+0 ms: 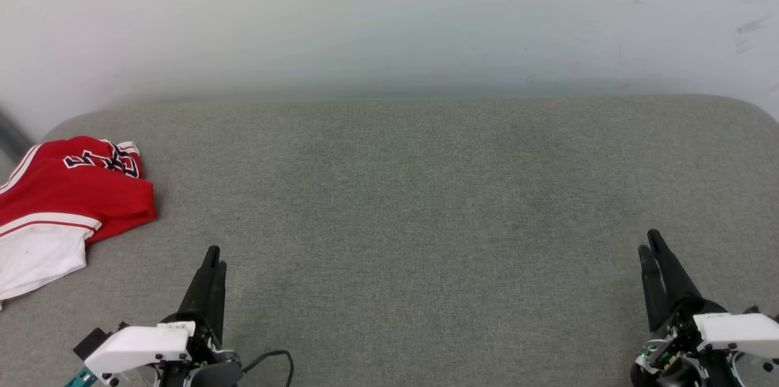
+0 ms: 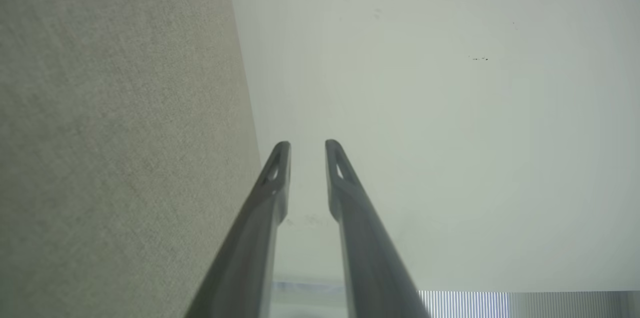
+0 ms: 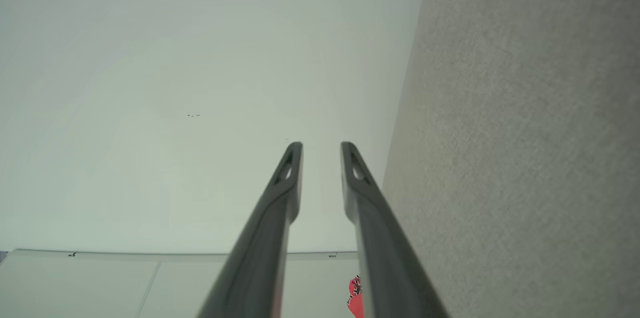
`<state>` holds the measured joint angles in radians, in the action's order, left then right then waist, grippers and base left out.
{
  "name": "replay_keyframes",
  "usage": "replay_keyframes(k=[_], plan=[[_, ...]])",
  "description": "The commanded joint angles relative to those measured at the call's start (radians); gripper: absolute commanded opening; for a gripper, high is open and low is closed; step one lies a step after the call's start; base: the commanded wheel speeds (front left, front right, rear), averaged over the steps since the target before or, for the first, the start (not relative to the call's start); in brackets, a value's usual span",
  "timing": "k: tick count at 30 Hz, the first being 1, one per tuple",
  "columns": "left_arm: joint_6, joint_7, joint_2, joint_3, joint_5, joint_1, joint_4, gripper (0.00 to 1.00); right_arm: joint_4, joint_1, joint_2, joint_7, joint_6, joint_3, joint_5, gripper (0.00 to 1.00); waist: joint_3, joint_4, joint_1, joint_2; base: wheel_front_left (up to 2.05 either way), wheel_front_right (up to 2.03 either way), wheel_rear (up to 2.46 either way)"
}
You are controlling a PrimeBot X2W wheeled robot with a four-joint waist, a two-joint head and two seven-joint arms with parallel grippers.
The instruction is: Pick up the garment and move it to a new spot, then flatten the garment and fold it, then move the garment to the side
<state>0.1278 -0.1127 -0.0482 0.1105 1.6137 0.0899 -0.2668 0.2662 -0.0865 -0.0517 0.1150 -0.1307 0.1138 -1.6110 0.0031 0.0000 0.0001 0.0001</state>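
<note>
Nearest, at the lower left of the head view: the left hand (image 1: pixel 214 256), a white wrist housing with two long dark fingers aimed up the picture, well above the grey fabric-covered desk (image 1: pixel 426 192). Released, going by the left wrist view: fingers (image 2: pixel 277 183) parted by a narrow gap, nothing between them, no cloth touched. Just beside its wrist, a thin black cable (image 1: pixel 281 359) in a loop on the desk.

At the lower right, level with it and well apart: the right hand (image 1: pixel 649 242), same build, fingers likewise aimed away from the robot. Also released, as seen in the right wrist view: fingers (image 3: pixel 287 183) slightly spread, gripping nothing.

Between and beyond the two hands, only the bare grey weave of the desk, with rounded far corners.

Farther out, at the desk's left edge near the far left corner: the red jersey-style T-shirt (image 1: pixel 67 192), rumpled in a loose heap and partly cut off by the picture's left border. White sleeve with red-and-white striped trim on the nearer side, black white-outlined lettering on the farther fold, too creased to read. Ahead and to the left of the left hand, apart from it; well apart from the right hand. Glimpsed again as a small red patch (image 3: pixel 356 298) low in the right wrist view, between the fingers.

Farthest, behind the desk's back edge: a pale off-white wall (image 1: pixel 389 22), faintly scuffed at the upper right.
</note>
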Motion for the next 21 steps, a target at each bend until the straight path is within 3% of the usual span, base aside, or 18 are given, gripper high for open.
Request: replay_keyframes(k=[1,21], plan=[[0.000,0.000,0.001,-0.001,0.000,-0.007,-0.006,1.00,0.006,0.007,0.000,0.000,0.000,0.000,0.000,1.00,0.000,0.000,0.0000,-0.0001,0.00,0.00,0.00],[0.001,0.091,0.000,0.010,-0.112,-0.041,0.022,1.00,-0.032,0.050,0.000,-0.092,0.000,-0.024,0.152,1.00,0.003,-0.002,0.0000,-0.0001,0.00,0.00,0.00]])
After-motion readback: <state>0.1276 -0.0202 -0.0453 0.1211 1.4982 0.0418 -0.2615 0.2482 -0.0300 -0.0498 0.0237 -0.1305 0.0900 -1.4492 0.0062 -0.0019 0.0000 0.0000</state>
